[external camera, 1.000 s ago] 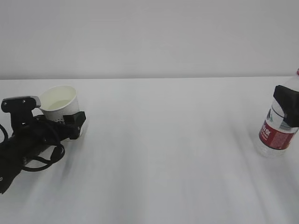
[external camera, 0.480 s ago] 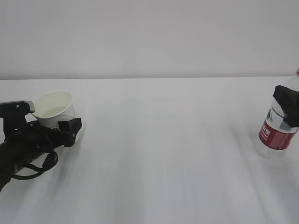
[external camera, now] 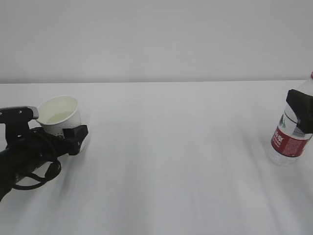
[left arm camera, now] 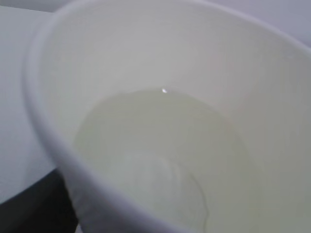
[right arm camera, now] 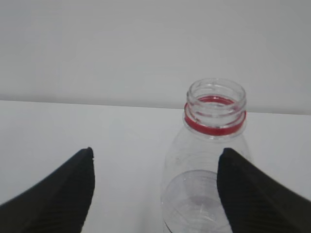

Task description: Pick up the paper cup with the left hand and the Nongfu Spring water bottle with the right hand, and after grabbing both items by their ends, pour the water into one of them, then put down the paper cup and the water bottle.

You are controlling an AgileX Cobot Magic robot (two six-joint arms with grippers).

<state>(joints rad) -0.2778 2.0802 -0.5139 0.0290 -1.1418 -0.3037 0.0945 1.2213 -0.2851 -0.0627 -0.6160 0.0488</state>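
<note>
From the side, the left hand [external camera: 68, 131] lies low at the table's [external camera: 171, 161] left edge, its spread fingers around the base of the tilted paper cup [external camera: 59, 114]. Far right, the right hand [external camera: 301, 108] sits against the Nongfu Spring water bottle [external camera: 289, 137], with wide bare tabletop between the two. The left wrist camera looks into the cup; water [left arm camera: 155, 160] pools at its bottom. On the right wrist, the pincer's tips stand wide, the uncapped bottle nearer the right tip; whether they touch it I cannot tell.
</note>
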